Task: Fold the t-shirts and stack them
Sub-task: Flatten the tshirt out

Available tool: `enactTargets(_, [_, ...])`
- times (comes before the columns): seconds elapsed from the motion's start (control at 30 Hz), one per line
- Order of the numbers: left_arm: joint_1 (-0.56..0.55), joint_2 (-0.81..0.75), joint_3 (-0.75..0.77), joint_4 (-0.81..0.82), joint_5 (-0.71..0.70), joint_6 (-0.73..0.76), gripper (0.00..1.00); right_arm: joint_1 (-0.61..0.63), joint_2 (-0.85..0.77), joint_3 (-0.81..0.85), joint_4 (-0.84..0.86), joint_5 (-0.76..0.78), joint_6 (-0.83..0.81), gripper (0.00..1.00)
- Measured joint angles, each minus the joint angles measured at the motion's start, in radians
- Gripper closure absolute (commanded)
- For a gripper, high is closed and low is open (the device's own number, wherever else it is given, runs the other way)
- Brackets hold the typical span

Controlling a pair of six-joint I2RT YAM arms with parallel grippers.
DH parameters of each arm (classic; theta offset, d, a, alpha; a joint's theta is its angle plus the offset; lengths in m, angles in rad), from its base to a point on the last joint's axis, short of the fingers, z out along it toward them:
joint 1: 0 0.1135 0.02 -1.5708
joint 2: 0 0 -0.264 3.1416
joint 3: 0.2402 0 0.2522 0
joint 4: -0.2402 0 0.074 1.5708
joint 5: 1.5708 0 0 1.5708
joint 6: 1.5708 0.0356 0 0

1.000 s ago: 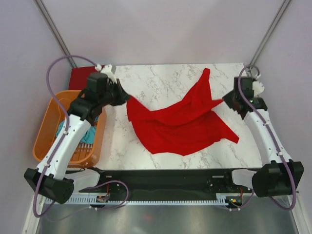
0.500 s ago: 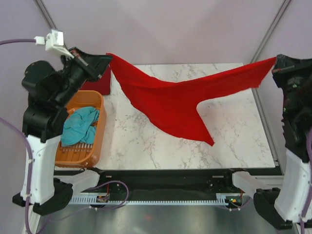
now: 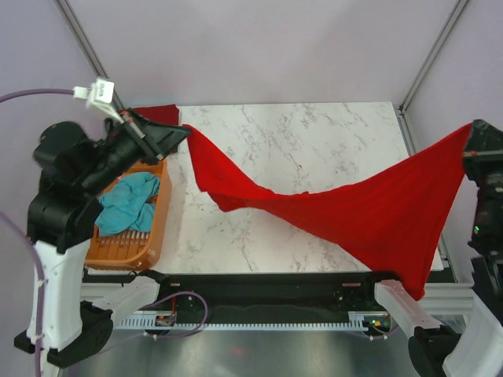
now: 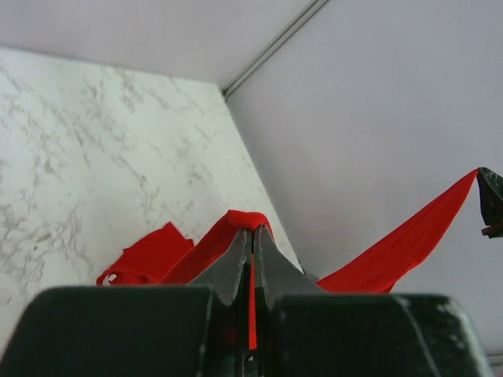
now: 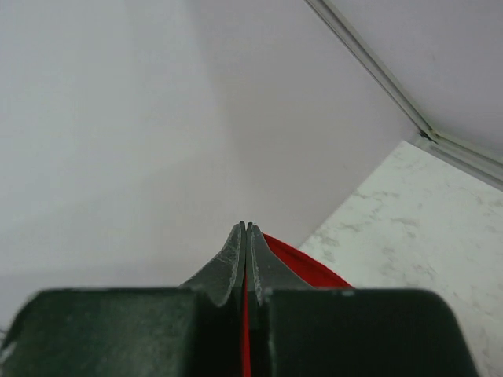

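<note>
The bright red t-shirt [image 3: 369,216] hangs stretched in the air between both arms, sagging over the marble table [image 3: 314,149]. My left gripper [image 3: 182,135] is shut on one end of it at the far left; the cloth shows pinched between the jaws in the left wrist view [image 4: 251,232]. My right gripper [image 3: 470,149] is shut on the other end at the right edge, with red cloth between its jaws [image 5: 247,229]. The maroon t-shirt [image 3: 157,115] lies at the back left, mostly hidden by the left arm. The teal t-shirt [image 3: 126,203] lies crumpled in the basket.
The orange plastic basket [image 3: 157,224] stands left of the table, under the left arm. Purple walls with metal frame posts close in the table at the back and sides. The black arm mounting rail [image 3: 267,287] runs along the near edge.
Both grippers lifted the red shirt off the table and spread apart. In the last half second the right gripper has moved nearer and lower, so the shirt now hangs past the table's right front corner.
</note>
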Motion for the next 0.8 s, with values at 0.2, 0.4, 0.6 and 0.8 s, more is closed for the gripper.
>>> enactTargets(0.2, [0.003,0.242,-0.002,-0.026,-0.031,0.002,0.98,0.000,0.129,-0.299,0.153,0.000,-0.001,1.00])
enactTargets(0.4, [0.034,0.605,0.205,0.020,-0.235,0.002,0.98,-0.007,0.518,-0.248,0.340,-0.024,-0.021,1.00])
enactTargets(0.6, [0.114,0.906,0.644,0.087,-0.328,-0.063,0.98,-0.043,0.918,0.232,0.417,-0.147,-0.065,1.00])
enactTargets(0.8, [0.160,0.887,0.758,0.232,-0.322,-0.137,0.98,-0.075,0.907,0.372,0.443,-0.232,-0.123,1.00])
